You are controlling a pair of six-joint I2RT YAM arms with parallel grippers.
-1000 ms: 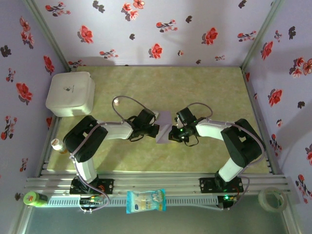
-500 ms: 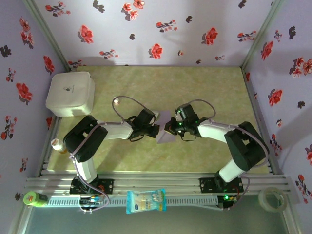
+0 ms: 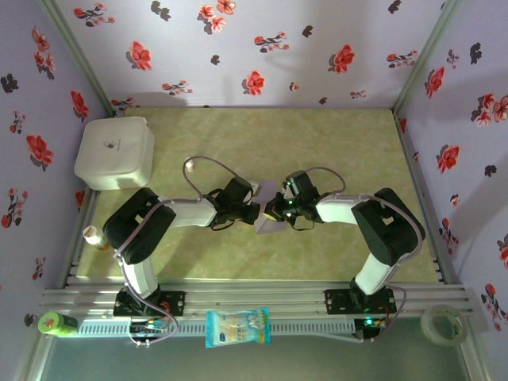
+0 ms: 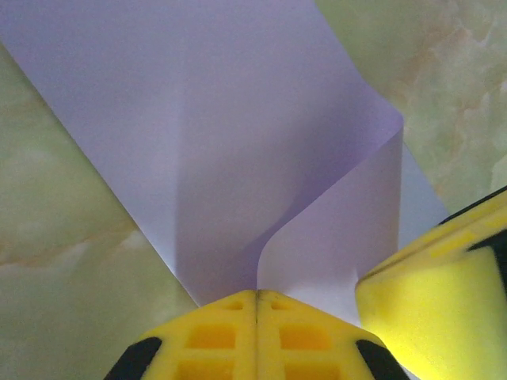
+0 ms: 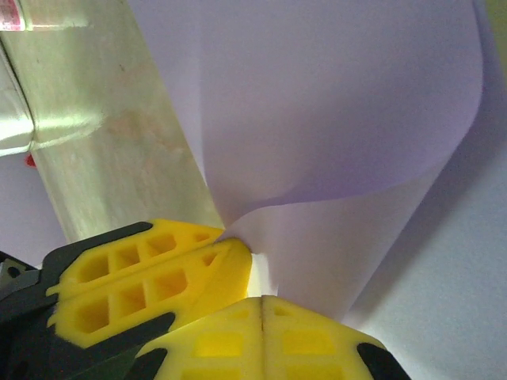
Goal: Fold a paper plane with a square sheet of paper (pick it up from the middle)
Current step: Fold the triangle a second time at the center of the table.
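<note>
Sheet: we find the square sheet of paper point(image 3: 267, 216) near the middle of the table point(image 3: 341, 151), between the two wrists.
Sheet's shape: from the left wrist we see one flat lilac panel with a faint shaded line up its middle. A second flap curls over it in a soft bend that is not pressed flat. A pointed corner shows.
Left gripper: the left gripper point(image 4: 256, 294) has its yellow fingers pressed together with no gap, and the sheet's near edge is pinched at their seam.
Right gripper: the right gripper point(image 5: 262, 301) likewise has its fingers closed tight on the paper, where the curled flap runs down to them.
How they stand: the two grippers meet nose to nose on the same stretch of the sheet. In the right wrist view the left gripper's fingers point(image 5: 150, 273) lie just beside the right one's, touching or nearly so; we cannot tell which.
Arms: in the top view both reach inward from their bases, elbows out to the sides.
Around: a white rounded box point(image 3: 115, 152) sits at the far left of the table, well apart from the sheet. A blue-and-white packet point(image 3: 237, 327) lies on the near rail between the bases, and a tape roll point(image 3: 443, 324) lies at the near right.
</note>
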